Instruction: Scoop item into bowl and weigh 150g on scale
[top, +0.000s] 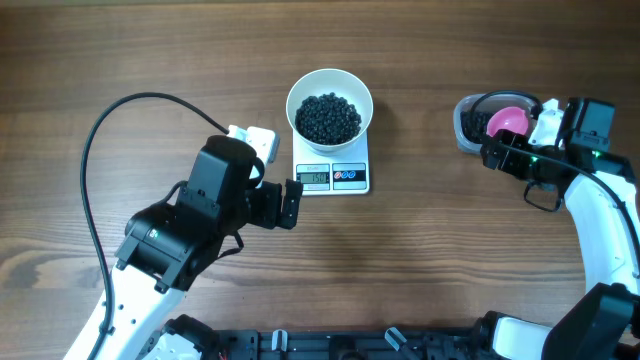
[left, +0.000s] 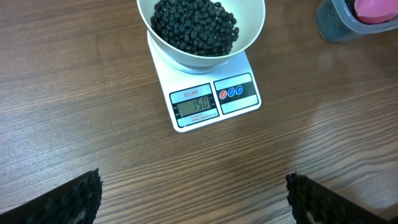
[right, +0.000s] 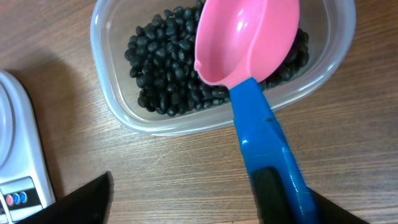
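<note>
The left gripper stands released, jaws wide. Straight ahead of it, round black beans heap in the white bowl on the scale, whose display reads 150 only in the left wrist view. The right gripper is spread too. Just ahead of it the pink scoop lies in the clear tub, with its blue handle beside one finger, contact unclear.
</note>
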